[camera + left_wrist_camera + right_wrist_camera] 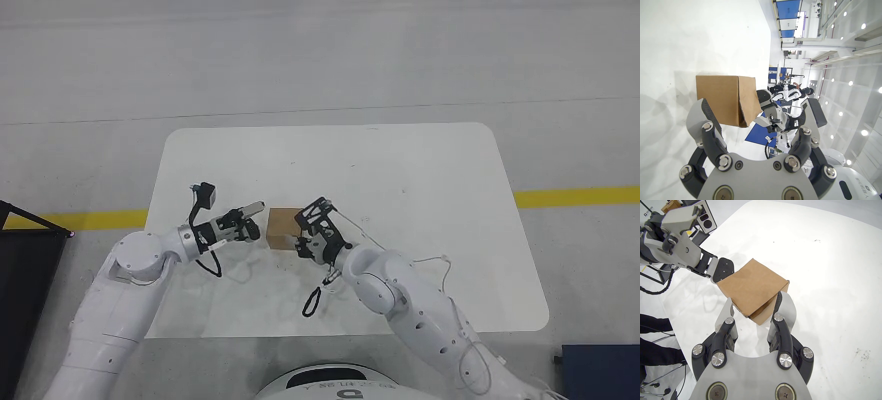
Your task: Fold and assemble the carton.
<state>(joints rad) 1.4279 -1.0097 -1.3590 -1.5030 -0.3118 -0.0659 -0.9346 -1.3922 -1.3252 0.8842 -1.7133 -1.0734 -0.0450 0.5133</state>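
Right gripper (756,299) first: it's partly open, with the near corner of the carton (755,294) bracketed between its fingers. Nothing looks properly clamped. The carton is parked on the white table (420,170), a bit left of centre in the top view, between both arms. The left gripper (754,102) is held wide open, nothing gripped, with one finger pad (723,270) just short of the opposite edge. That's probably a backstop, so the box isn't shoved away while the slightly lifted top flap (747,283) gets pressed shut.
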